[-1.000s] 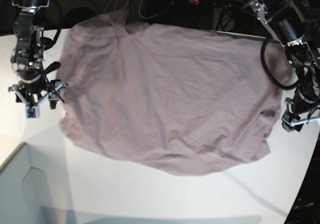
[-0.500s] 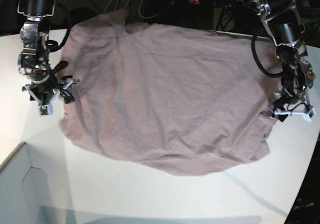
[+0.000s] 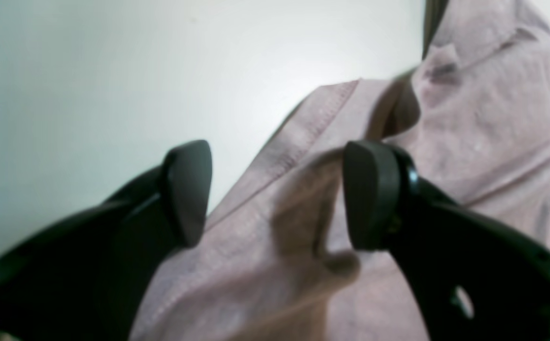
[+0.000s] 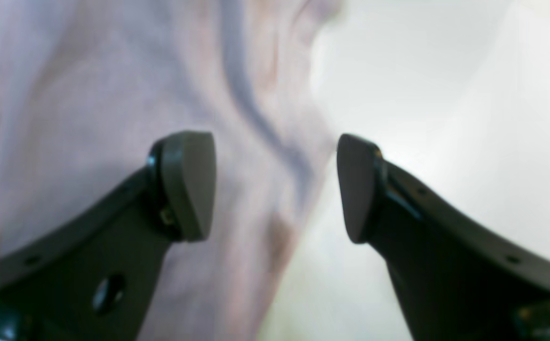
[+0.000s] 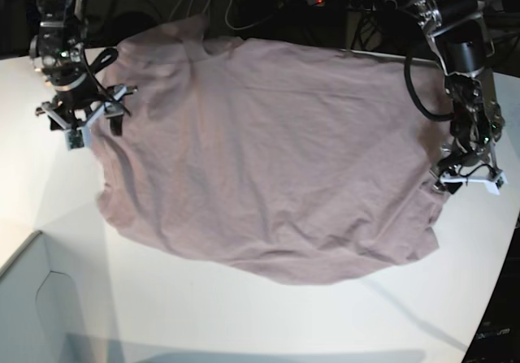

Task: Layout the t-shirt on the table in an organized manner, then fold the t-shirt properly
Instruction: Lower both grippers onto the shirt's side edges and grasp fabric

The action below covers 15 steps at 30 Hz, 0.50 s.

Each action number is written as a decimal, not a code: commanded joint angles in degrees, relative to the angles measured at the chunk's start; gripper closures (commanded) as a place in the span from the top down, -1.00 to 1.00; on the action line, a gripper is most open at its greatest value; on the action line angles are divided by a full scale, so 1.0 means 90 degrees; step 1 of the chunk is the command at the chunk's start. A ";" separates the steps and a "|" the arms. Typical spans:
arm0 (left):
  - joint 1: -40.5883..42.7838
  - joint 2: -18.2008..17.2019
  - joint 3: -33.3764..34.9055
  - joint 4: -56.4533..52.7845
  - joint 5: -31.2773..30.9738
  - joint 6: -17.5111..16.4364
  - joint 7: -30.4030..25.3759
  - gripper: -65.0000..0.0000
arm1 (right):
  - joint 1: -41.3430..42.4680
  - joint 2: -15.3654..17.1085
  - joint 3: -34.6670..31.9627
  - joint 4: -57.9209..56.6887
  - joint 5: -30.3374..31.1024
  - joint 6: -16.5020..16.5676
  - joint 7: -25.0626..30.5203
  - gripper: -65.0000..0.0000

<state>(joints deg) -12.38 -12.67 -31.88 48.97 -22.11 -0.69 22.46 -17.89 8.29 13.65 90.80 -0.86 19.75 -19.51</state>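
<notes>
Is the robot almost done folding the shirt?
Not yet. The shirt already lies spread on the table, though wrinkled. Right now both grippers, left and right, sit at opposite shirt edges, jaws open, holding nothing. No fold is made, so all the folding remains.

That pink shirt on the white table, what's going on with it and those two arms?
A two-armed robot is laying out the t-shirt on the table. The shirt lies spread but wrinkled, not yet folded. The left gripper is open over the hemmed edge on one side, and the right gripper is open over the opposite edge. Neither holds any cloth; both look poised to pinch an edge.
</notes>
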 commanded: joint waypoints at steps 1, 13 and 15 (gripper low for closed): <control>-0.0045 -0.0053 -0.0009 0.0014 -0.0020 0.0033 0.0186 0.29 | -0.0010 0.0011 0.0012 0.0094 0.0062 0.0028 0.0150 0.25; 0.0052 -0.0014 0.0001 0.0005 -0.0020 -0.1003 0.0196 -1.00 | 0.0303 -0.0096 0.0403 -0.1147 0.0062 -0.0001 0.0150 0.25; 0.0121 -0.0024 0.0001 0.0005 -0.0020 -0.1032 0.0206 -1.00 | 0.0381 -0.0096 0.0481 -0.1352 0.0062 0.0008 0.0150 0.25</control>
<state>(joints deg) -11.07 -12.38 -31.97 48.58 -22.17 -9.72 23.64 -14.41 6.96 17.78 78.17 -0.03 19.70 -18.13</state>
